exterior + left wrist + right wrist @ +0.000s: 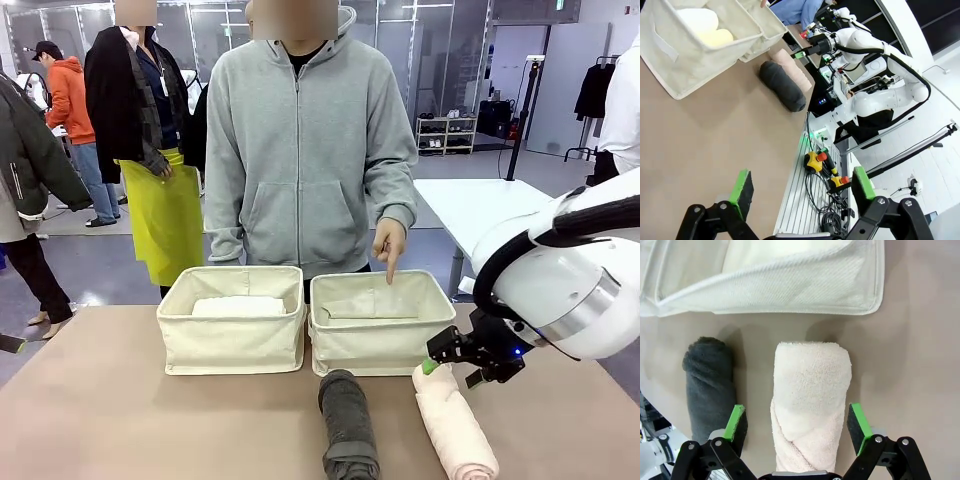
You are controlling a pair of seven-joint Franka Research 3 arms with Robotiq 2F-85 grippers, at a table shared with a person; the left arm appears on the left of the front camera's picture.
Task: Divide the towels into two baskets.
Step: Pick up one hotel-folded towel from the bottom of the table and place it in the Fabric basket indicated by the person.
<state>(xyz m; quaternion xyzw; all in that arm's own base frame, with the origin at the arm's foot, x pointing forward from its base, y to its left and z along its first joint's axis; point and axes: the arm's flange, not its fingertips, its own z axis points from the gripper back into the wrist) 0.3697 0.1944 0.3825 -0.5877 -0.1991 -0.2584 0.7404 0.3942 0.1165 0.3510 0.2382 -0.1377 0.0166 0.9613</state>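
We log left jaws wide, empty | grey towel (347,420) before right basket (375,345) | pink towel (456,428) before its right corner, right jaws wide astride it, empty | we fear loose roll unfurling, or striking person's hand (390,245) over that basket

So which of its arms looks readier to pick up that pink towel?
The right: the right gripper, open, straddles the pink towel; the left gripper hangs open over bare table, well away.

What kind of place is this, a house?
Probably a robot lab, not a house: a white robot arm reaches over the table, red stop buttons and cables sit beside it, and other people stand about a big open hall.
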